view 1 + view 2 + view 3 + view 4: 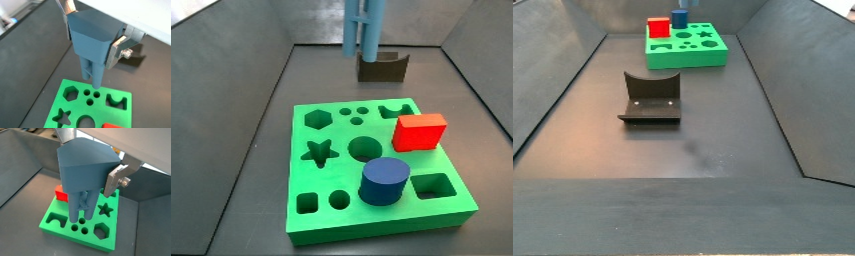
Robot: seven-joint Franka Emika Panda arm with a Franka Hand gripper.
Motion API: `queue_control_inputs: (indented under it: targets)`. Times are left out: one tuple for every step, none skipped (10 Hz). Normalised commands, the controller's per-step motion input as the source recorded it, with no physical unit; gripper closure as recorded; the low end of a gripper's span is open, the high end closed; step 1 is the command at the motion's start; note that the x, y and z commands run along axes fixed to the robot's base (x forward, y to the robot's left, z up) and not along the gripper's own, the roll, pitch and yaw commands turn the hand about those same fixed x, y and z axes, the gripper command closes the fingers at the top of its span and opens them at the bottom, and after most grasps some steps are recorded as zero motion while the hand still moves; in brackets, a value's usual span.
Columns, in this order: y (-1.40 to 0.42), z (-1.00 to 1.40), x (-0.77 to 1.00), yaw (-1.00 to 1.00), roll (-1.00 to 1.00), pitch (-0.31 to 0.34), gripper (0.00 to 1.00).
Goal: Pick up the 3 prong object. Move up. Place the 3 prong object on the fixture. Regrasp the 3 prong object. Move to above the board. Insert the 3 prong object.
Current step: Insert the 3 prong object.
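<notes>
Gripper: the gripper [90,37] hangs above the board, its silver fingers [119,178] closed on the upper body of the 3 prong object; in a side view only the piece's lower end shows, the gripper itself out of frame.
3 prong object: the slate-blue 3 prong object [92,47] [83,170] sits clamped between the fingers and points straight down, prongs lowest; in a side view [365,28] its tips hang clear of the board, over the far edge.
Board: the green board [372,225] [660,58] [63,97] [60,225] lies flat on the dark floor; in both wrist views the prong tips hover over the group of small round holes.
Fixture: the fixture [649,100] [381,68] stands on the floor apart from the board, nothing resting on it.
Red cube: the red cube [420,132] sits in the board at its right side.
Dark blue cylinder: the dark blue cylinder [384,182] stands upright in the board, near the red cube.
</notes>
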Motion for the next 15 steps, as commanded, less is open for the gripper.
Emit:
queue_control_inputs:
  targets:
    - [0.00,-0.11,0.15,-0.90,-0.16,-0.076,1.00]
    - [0.00,-0.13,0.11,-0.90,-0.14,-0.070,1.00]
    - [0.00,-0.17,0.04,-0.89,-0.10,-0.066,1.00]
    - [0.00,-0.17,0.02,-0.95,-0.11,-0.136,1.00]
    - [0.00,-0.20,0.00,-0.91,-0.09,-0.116,1.00]
    - [0.00,0.00,0.00,-0.18,0.00,0.000,1.00]
    - [0.00,-0.02,0.00,0.00,0.00,0.000,1.00]
    - [0.00,-0.26,0.00,0.00,0.06,-0.006,1.00]
    - [0.00,-0.48,0.00,0.00,0.09,-0.014,1.00]
    - [-0.01,-0.46,0.00,0.00,0.11,-0.006,1.00]
    - [-0.05,-0.45,0.00,0.00,0.05,-0.043,1.00]
    - [-0.06,-0.44,0.00,0.00,0.02,-0.070,1.00]
    - [-0.01,-0.48,0.05,0.00,0.06,-0.033,1.00]
    - [0.00,-0.51,0.13,-0.01,0.09,0.000,1.00]
    - [0.00,-0.44,0.12,0.00,0.09,0.000,1.00]
